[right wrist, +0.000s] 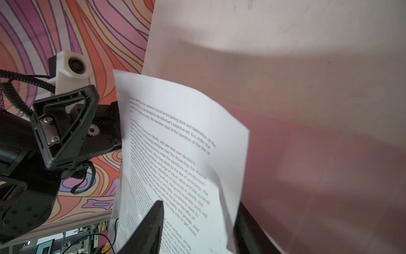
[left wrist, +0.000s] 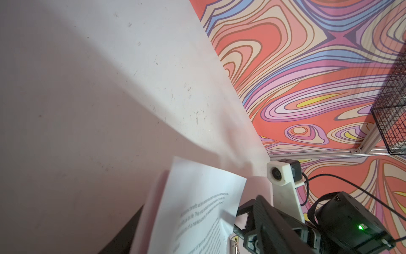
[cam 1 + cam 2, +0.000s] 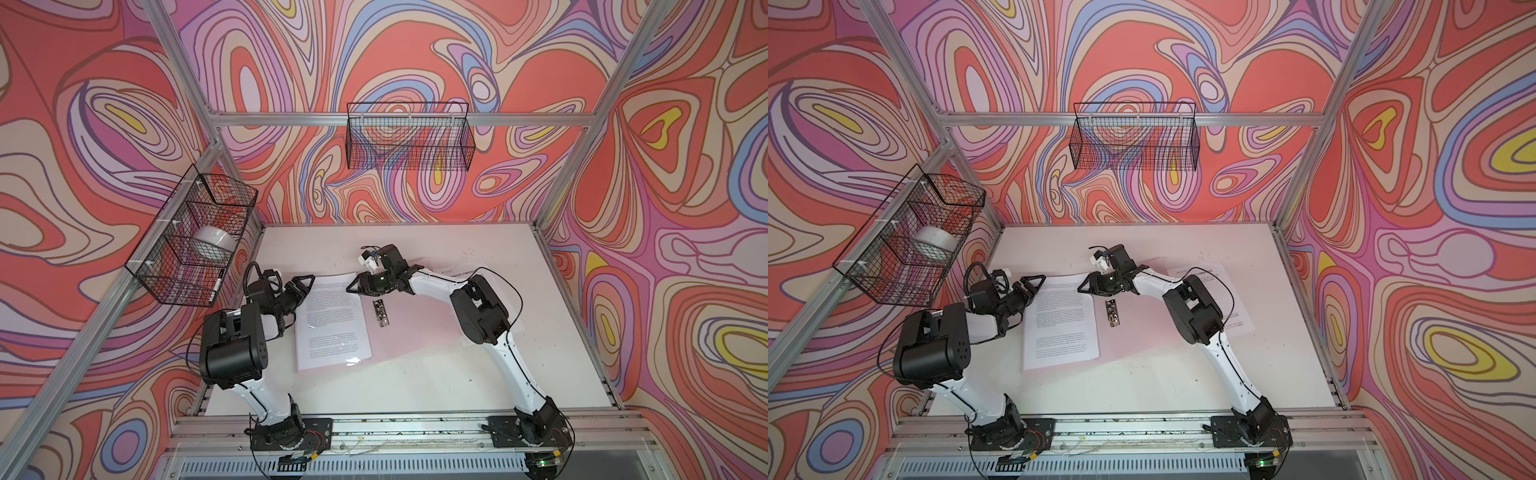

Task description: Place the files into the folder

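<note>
Two robot arms meet over an open pale-pink folder [image 3: 419, 328] lying flat on the white desk [image 3: 415, 386]. A printed sheet [image 3: 332, 320], dense with black paragraphs, spans the space between the two tools and covers the folder half on the left tool's side.

The right tool [image 3: 354, 286] stands with its jaws apart at one corner of that sheet. In the right wrist view its dark fingers [image 1: 151, 226] sit on either side of the paper's curled edge, with clear space between them, and nothing is pinched.

The left tool [image 3: 302, 286] faces it from the sheet's opposite long edge, jaws also spread wide. The paper's edge lies right at its tips, but whether it touches them cannot be told.

The folder's small metal clip [image 3: 380, 312] lies just below the right tool, on bare pink beside the sheet.

A second sheet [image 3: 455, 272], with a heading at its top, lies behind the right tool, partly hidden under that arm and overlapping the folder's outer edge.
</note>
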{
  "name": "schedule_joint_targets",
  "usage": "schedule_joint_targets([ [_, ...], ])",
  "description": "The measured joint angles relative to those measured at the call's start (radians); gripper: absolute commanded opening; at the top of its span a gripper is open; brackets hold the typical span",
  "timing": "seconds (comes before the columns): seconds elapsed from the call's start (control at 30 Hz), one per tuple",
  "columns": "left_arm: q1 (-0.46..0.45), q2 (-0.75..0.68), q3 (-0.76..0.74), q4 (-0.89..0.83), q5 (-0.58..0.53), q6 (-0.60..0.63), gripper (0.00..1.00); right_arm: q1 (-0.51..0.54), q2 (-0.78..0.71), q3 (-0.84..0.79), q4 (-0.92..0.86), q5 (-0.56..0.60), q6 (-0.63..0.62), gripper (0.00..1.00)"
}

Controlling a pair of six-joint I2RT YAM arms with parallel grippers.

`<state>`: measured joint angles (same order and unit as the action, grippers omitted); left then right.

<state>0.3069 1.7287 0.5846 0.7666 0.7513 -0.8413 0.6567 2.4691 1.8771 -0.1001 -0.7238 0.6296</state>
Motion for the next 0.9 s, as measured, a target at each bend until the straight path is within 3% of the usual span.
schedule_joint_targets([
  [0.33,0.0,-0.007,0.002,0.0,0.008,0.0,0.68,-0.011,-0.024,0.001,-0.098,0.071,-0.045,0.54],
  [0.63,0.0,-0.017,0.003,-0.016,0.009,0.006,0.65,-0.004,-0.201,-0.083,-0.14,0.18,-0.104,0.5],
  [0.77,0.0,-0.03,0.006,-0.033,0.011,0.007,0.65,0.019,-0.264,-0.113,-0.134,0.183,-0.122,0.56],
  [0.9,0.0,-0.056,0.009,-0.061,0.019,0.006,0.67,0.064,-0.367,-0.269,-0.145,0.216,-0.147,0.6],
])
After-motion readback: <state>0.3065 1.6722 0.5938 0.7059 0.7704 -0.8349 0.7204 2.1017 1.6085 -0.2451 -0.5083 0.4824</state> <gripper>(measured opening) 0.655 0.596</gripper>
